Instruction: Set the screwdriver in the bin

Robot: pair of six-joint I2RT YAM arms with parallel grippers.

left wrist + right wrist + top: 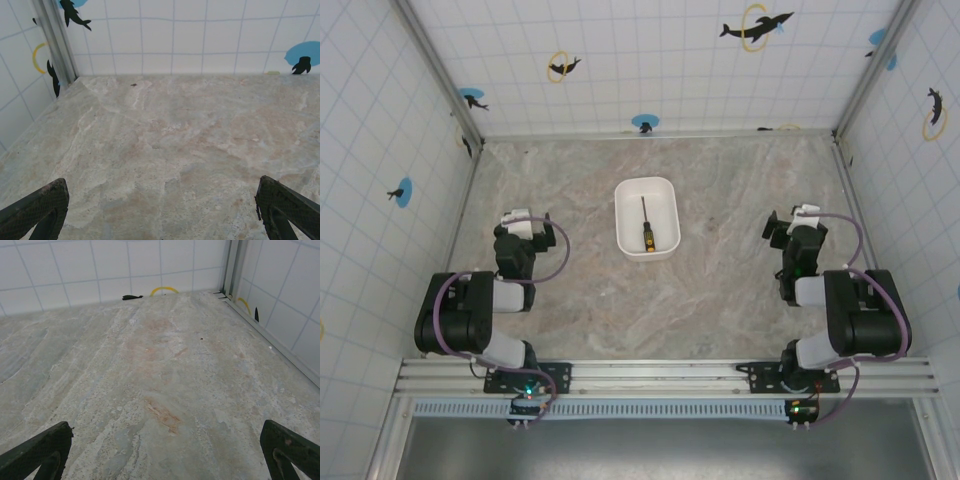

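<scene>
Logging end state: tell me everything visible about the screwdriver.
The screwdriver is small and slim, with a thin dark shaft that looks like metal and a short black and orange-yellow handle. It lies inside the white bin, on its floor about midway between the side walls. The shaft points toward the far wall and the handle toward the arms. Only the bin touches it. The tip shape is too small to tell.

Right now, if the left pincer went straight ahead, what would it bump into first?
The way looks free: the left pincer faces bare table, then the tiled back wall, probably its first bump. The bin sits off to its right.
</scene>
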